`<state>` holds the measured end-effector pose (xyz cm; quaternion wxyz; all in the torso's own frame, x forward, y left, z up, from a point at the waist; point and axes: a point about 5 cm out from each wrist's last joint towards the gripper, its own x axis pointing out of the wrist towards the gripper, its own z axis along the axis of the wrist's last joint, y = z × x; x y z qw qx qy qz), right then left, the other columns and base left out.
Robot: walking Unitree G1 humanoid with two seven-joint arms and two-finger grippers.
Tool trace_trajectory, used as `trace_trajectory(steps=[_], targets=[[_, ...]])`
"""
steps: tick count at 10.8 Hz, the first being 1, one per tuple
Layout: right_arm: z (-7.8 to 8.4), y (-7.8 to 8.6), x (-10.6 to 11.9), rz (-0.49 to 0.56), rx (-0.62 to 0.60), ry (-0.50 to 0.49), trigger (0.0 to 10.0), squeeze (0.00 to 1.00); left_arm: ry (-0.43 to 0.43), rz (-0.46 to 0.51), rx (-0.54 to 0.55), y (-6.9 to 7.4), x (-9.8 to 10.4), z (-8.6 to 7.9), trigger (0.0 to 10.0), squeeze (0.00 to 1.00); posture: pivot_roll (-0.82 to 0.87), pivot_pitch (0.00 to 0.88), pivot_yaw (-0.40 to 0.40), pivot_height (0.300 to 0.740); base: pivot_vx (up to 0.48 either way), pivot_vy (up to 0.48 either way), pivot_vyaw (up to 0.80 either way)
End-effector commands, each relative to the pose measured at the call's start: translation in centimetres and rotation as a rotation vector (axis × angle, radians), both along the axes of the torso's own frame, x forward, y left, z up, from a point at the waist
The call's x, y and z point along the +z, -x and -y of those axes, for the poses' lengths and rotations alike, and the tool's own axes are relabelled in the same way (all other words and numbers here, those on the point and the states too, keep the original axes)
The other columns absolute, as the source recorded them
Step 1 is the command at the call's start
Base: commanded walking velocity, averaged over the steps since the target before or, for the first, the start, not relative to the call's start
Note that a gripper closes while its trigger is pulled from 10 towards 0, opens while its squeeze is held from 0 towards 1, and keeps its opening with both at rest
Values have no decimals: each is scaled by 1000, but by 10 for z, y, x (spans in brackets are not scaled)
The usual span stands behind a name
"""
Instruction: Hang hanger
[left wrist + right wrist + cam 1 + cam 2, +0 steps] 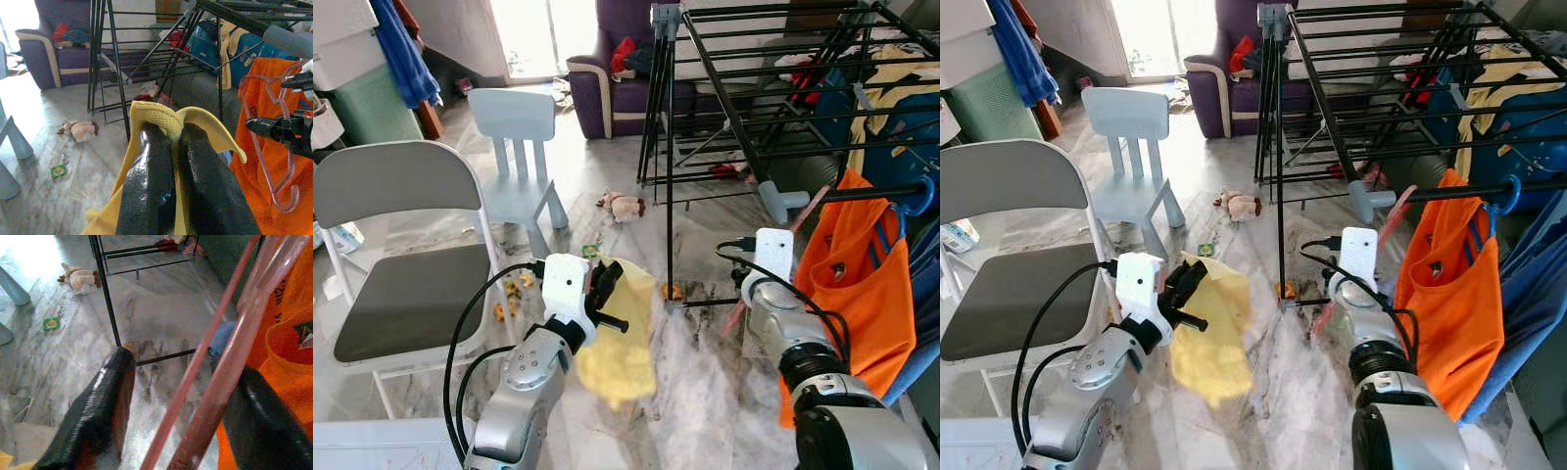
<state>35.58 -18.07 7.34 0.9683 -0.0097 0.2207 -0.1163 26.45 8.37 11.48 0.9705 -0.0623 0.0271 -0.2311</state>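
My left gripper [607, 294] is shut on a yellow cloth [622, 352], which hangs from it low over the marble floor; its fingers [146, 186] pinch a fold of the cloth. My right gripper [183, 364] stands open beside the black drying rack [744, 127]. A translucent pink hanger [279, 161] passes between its fingers and rests against one finger [264, 421], while the other finger stays apart from it. The hanger's hook points downward. An orange shirt [862, 284] hangs from a rack bar just right of that gripper.
A grey folding chair [401, 294] stands close on my left, with a small pale blue chair [514, 117] behind it. A plush toy [625, 206] and small scraps lie on the floor by the rack legs. A purple sofa [607, 88] is at the back.
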Motion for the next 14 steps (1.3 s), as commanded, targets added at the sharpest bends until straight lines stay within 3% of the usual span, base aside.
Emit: trace_trajectory(steps=[1,7,10,11,12,13,14], targets=[[-4,-4,6,5,-7,-6,0,0,-3,43,-9,-3,8,1,10000,0,-82,0,28,740,0,0,0],[4,2,2,-7,26,70,0,0,-3,45,-20,-3,8,3,10000,0,-88,0,31,740,0,0,0],[10,15,-5,-10,88,141,0,0,-6,43,-29,-3,8,4,10000,0,-97,0,34,740,0,0,0],[21,26,-9,-17,119,210,0,0,-7,43,-34,-3,8,4,10000,0,-104,0,37,740,0,0,0],[26,30,-11,-33,115,213,0,0,-7,42,-34,-4,8,4,10000,0,-107,0,38,740,0,0,0],[40,39,-16,-59,92,251,6902,0,-9,43,-38,-4,8,5,10000,0,-109,0,39,740,0,0,0],[45,42,-16,-58,106,295,10000,0,-10,44,-39,-4,8,5,10000,0,-110,0,41,740,0,0,0]])
